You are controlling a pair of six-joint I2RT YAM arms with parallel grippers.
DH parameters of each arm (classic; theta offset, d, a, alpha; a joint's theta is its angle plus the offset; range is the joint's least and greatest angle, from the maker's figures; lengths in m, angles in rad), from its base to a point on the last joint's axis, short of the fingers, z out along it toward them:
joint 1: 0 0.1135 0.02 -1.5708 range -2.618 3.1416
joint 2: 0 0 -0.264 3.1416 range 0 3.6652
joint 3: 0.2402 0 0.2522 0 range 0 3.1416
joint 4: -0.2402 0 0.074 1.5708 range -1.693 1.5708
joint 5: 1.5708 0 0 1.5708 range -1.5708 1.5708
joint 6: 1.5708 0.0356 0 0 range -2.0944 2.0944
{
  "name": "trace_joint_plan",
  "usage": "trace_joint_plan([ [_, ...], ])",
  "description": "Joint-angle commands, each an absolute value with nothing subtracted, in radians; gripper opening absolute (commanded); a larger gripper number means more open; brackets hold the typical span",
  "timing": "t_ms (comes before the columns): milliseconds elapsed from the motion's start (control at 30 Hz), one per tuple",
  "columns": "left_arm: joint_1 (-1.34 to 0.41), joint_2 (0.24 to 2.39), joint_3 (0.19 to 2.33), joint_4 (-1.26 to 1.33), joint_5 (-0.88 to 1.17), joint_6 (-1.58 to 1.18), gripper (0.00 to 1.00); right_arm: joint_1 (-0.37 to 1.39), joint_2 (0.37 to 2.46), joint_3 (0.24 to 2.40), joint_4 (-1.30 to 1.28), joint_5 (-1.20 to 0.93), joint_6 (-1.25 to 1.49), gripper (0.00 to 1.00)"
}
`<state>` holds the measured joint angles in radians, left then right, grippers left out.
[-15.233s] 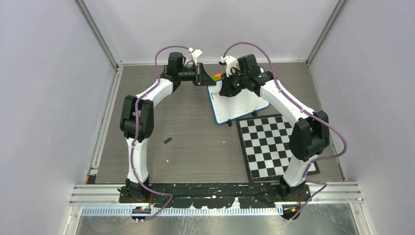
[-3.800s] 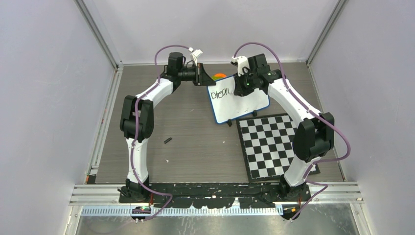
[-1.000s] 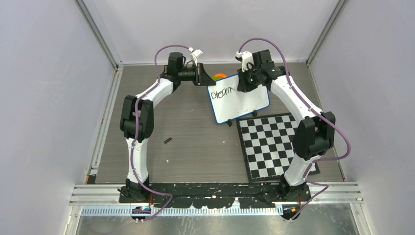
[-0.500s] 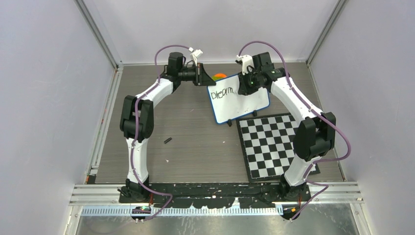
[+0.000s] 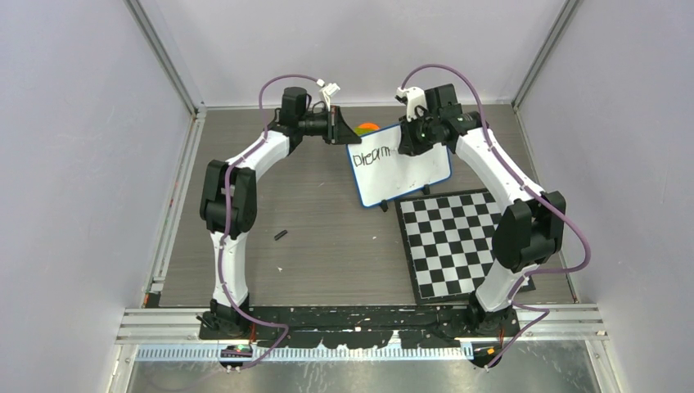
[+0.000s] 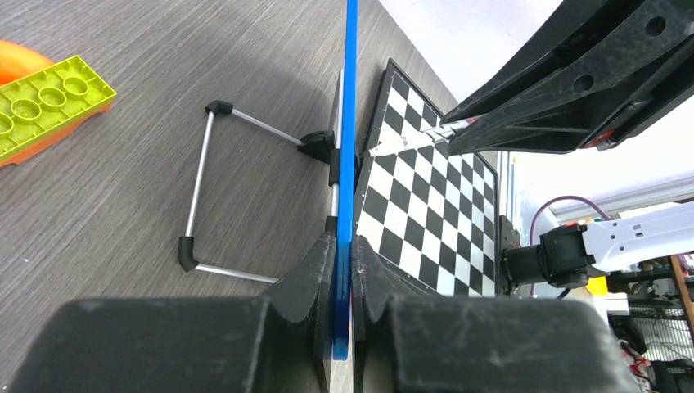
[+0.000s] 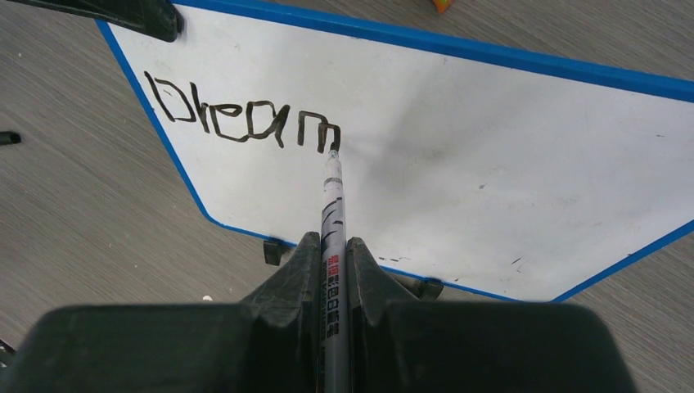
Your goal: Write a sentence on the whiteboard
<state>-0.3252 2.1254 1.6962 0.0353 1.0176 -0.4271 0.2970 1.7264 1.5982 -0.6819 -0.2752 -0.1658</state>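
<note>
Right wrist view: right tool (image 7: 331,244) gripped marker (image 7: 331,192), tip at end of lettering (image 7: 245,124); left tool (image 6: 344,250) clamped whiteboard (image 7: 491,147) rim. Risk: hard tip pressure might rock it, smearing strokes.

2 arms (image 5: 232,196) (image 5: 511,217), 1 whiteboard (image 5: 409,176), 1 word (image 7: 245,123), 1 marker (image 7: 333,221), 1 checkered board (image 5: 458,246), 1 green brick (image 6: 49,102), 1 blk bit (image 5: 281,236) at 8 o'clock.

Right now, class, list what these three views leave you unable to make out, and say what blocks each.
1. Top external: the tip of the marker, under the right gripper.
2. Left wrist: the word, since the whiteboard shows edge-on.
3. Right wrist: one whiteboard corner, cut off at the right edge; another, covered by the left gripper.
4. Left wrist: the orange piece, cut off by the left edge.
</note>
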Motion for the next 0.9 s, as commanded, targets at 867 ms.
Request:
trace_joint_plan([
  [867, -0.345, 2.110, 1.718, -0.138, 1.046, -0.328, 0.00, 0.172, 1.689, 1.632, -0.616, -0.474, -0.072, 0.00],
])
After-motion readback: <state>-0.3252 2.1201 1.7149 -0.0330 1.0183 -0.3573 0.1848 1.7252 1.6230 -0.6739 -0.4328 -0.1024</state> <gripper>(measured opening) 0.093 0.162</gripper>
